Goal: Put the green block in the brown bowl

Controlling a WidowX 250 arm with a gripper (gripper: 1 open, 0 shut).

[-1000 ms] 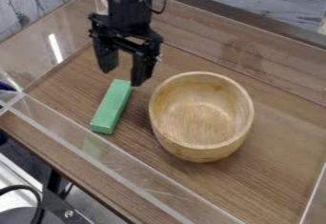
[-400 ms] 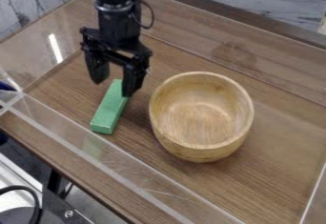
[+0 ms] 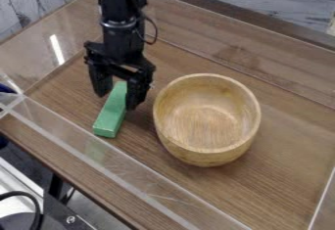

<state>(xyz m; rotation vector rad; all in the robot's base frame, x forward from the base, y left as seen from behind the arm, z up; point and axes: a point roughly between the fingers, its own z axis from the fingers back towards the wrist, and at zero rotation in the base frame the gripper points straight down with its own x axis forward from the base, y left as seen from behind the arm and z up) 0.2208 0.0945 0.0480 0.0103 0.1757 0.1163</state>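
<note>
The green block (image 3: 112,115) lies flat on the wooden table, a bright green bar pointing toward the front left. My gripper (image 3: 119,89) hangs open directly over its far end, one black finger on each side of the bar, low and close to it. Nothing is gripped between the fingers. To the right stands the brown bowl (image 3: 209,117), a round light wooden bowl with a thick rim, empty inside and a short gap away from the block.
Clear acrylic walls (image 3: 78,146) fence the table along the front and left edges. The wooden tabletop (image 3: 262,58) stretches behind and to the right of the bowl.
My gripper has moved left and down from above the block's far end to straddle it, staying open. Block and bowl have not moved.
</note>
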